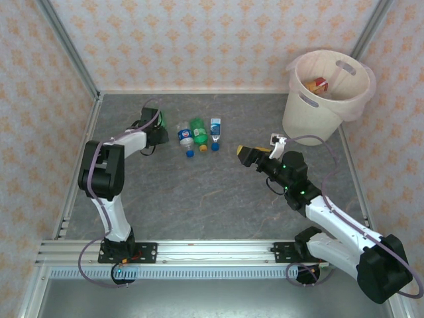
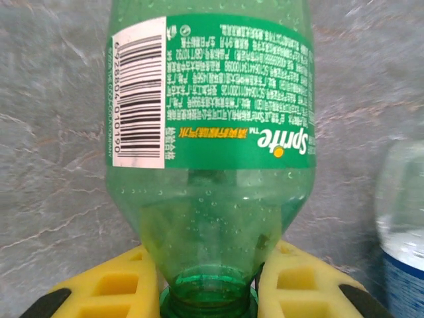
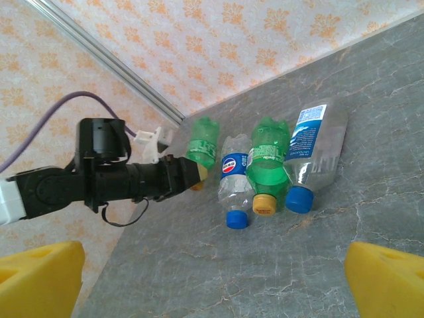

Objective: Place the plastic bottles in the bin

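Left gripper (image 2: 207, 293) clenched on the neck of a green Sprite bottle (image 2: 209, 99); barcode panel reads 6928804010190, small print THE COCA-COLA COMPANY. Just beside it, a row of three: clear Pepsi bottle (image 3: 233, 182), blue cap; green bottle (image 3: 268, 159), orange cap; clear blue-labelled bottle (image 3: 317, 149), writing unreadable. Right gripper (image 1: 246, 154) spread wide, empty. Bin (image 1: 324, 106) in the far right corner, well apart. Grey marbled table (image 1: 212, 199); cream walls (image 1: 199, 40) with orange motif
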You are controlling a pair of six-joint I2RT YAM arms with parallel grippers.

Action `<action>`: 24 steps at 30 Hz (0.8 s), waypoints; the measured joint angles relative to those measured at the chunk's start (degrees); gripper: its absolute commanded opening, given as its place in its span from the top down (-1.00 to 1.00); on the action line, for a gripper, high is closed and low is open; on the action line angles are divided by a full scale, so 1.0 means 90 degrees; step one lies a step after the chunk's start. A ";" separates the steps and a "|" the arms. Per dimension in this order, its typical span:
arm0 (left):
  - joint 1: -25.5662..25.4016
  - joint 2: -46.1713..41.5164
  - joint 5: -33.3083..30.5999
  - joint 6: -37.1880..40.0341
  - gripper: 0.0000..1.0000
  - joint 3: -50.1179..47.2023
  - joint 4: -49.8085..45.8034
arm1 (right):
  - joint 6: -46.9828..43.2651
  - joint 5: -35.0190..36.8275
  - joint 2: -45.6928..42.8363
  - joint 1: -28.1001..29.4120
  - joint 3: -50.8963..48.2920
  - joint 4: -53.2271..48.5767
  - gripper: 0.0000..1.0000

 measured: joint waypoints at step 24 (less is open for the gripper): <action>-0.2378 -0.4524 -0.0685 -0.0131 0.55 -0.2290 0.1168 | 0.0180 0.1078 -0.0410 0.0000 0.0056 -0.0321 -0.99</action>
